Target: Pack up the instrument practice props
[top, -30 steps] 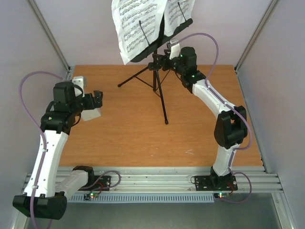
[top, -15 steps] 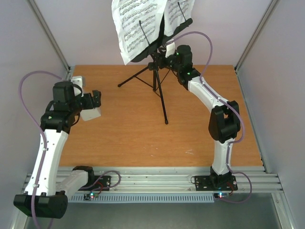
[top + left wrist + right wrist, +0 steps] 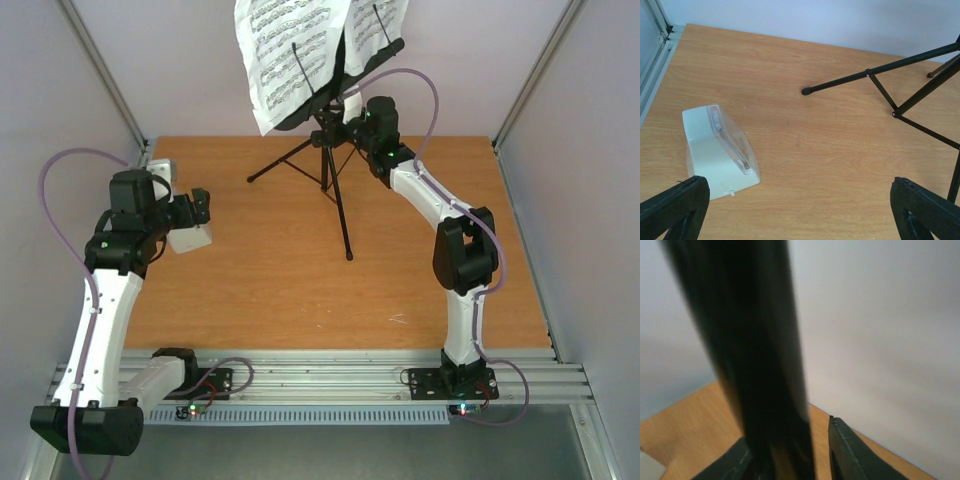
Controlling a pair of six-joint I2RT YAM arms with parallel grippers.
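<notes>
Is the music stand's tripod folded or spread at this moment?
Spread. The music stand is upright, its legs splayed apart with feet on the table, and sheet music sits on its desk.

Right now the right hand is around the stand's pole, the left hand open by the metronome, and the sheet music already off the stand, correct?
No: the sheet music is still on the stand, as the top external view shows. The right hand at the pole and open left hand by the metronome are right.

Open tabletop (image 3: 815, 165) lies between metronome (image 3: 720, 150) and music stand (image 3: 865, 75)'s splayed legs.
</notes>
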